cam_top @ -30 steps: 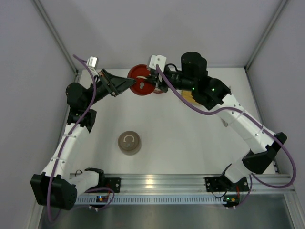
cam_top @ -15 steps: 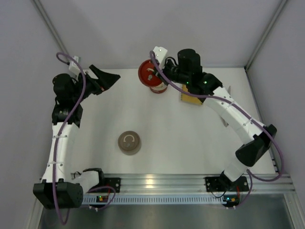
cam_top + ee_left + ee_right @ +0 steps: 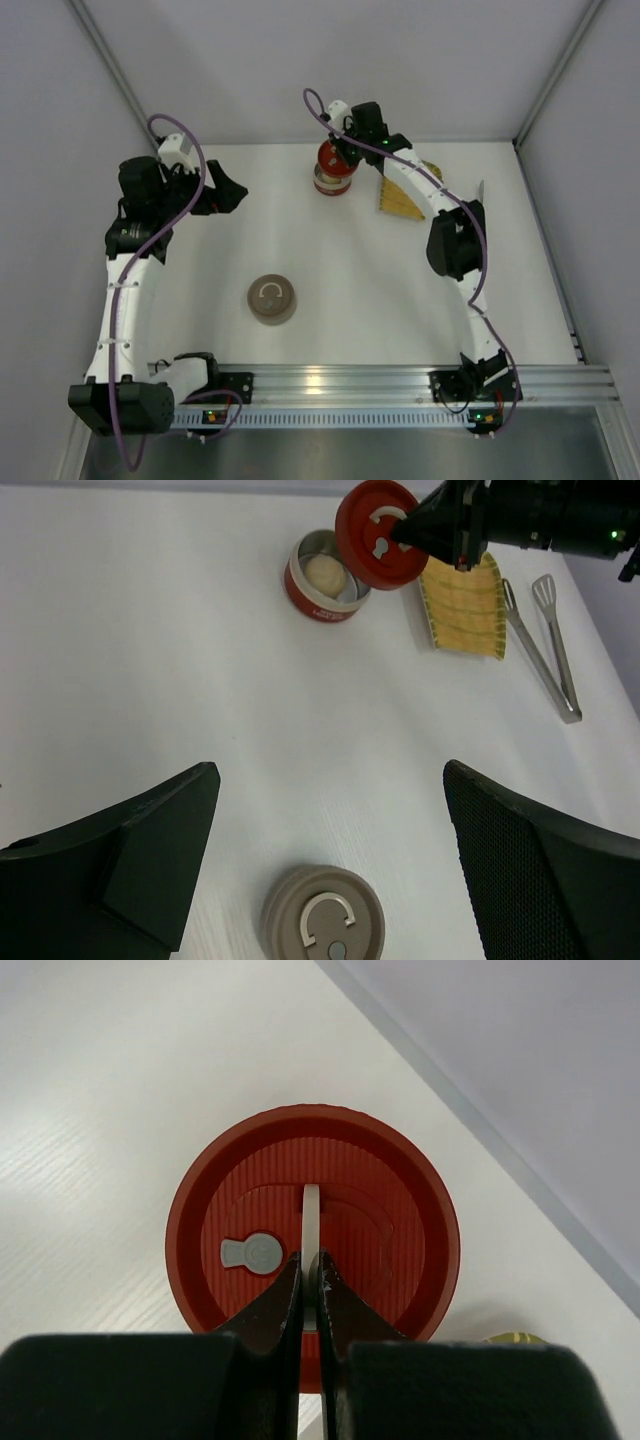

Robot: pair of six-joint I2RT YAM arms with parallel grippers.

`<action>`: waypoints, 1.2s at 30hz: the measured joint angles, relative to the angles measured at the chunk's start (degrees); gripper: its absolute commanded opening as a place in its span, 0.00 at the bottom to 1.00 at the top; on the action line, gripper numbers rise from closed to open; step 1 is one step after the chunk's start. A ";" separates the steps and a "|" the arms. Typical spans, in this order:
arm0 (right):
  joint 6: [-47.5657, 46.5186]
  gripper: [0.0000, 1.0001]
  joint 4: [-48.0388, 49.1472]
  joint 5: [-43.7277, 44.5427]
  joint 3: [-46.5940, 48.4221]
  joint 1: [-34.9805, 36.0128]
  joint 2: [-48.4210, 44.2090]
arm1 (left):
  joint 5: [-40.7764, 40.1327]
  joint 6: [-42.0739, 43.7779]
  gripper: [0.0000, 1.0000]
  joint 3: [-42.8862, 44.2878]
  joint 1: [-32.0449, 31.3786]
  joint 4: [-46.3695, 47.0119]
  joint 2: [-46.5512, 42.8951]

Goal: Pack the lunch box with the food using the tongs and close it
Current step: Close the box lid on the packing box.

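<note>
The lunch box is a small red tin (image 3: 300, 588) standing open at the back of the table, also in the top view (image 3: 330, 186). A whitish lump of food (image 3: 324, 573) lies inside it. Its red lid (image 3: 400, 1230) hangs tilted over the tin's right side (image 3: 365, 540). My right gripper (image 3: 310, 1260) is shut on the lid's white ring handle. The tongs (image 3: 545, 640) lie flat right of the yellow tray, untouched. My left gripper (image 3: 330, 770) stands wide open and empty over the left of the table (image 3: 228, 192).
A yellow woven tray (image 3: 462, 605) lies between the red tin and the tongs. A closed brown tin (image 3: 322, 922) with a ring handle sits near the table's middle (image 3: 271, 299). Grey walls border the table at the back and sides.
My left gripper opened and its arm drew back to the left. My right gripper carried the red lid rightward and over the red tin.
</note>
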 measured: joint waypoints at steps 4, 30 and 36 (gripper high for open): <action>0.48 0.00 0.59 0.24 1.86 -0.55 4.55 | 0.61 1.53 0.98 -2.29 0.00 -1.79 0.00; -0.24 0.00 7.17 -3.02 4.17 -0.39 13.20 | 2.19 4.81 0.98 -2.49 0.00 -2.49 -0.02; -4.76 0.00 2.49 -3.63 4.52 -0.07 12.44 | 3.74 4.90 0.98 -2.47 0.00 -3.61 -0.02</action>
